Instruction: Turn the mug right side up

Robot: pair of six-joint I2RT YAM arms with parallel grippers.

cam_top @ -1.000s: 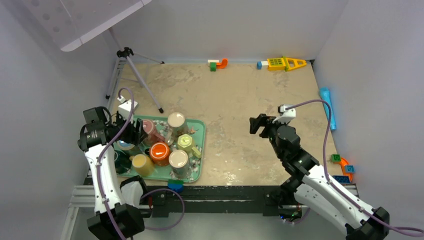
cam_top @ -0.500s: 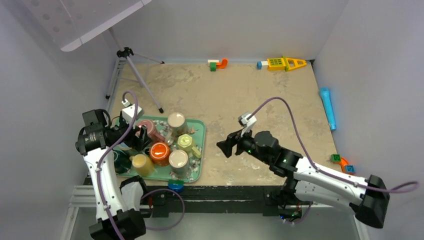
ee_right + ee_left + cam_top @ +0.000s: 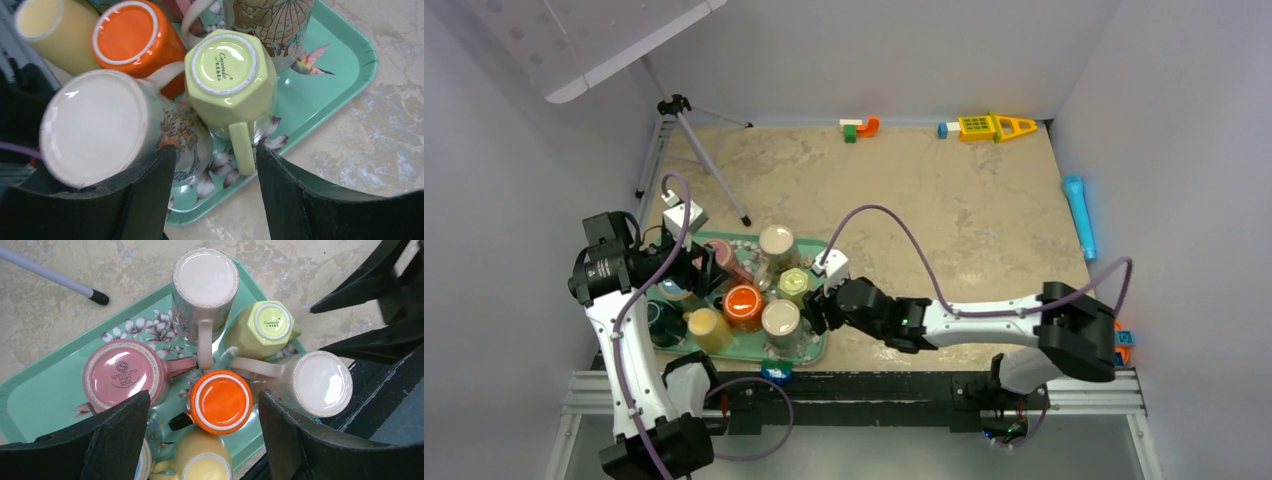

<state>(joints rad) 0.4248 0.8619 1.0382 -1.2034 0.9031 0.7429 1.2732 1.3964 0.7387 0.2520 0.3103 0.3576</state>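
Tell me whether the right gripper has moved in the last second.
Yes. The right gripper has swung left, from mid-table, well clear of the green tray, to the tray's right edge.

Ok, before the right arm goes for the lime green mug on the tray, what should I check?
1. Right gripper open: ok, fingers spread wide.
2. Green mug needs flipping: ok, its base faces up.
3. Its handle lined up: ok, it points between the fingers in the right wrist view.
4. Room beside it: not ok, the white mug crowds it and the orange mug sits close too.
5. Left gripper out of the way: ok, it hangs open above the pink mug.
6. Height above the tray: cannot tell.
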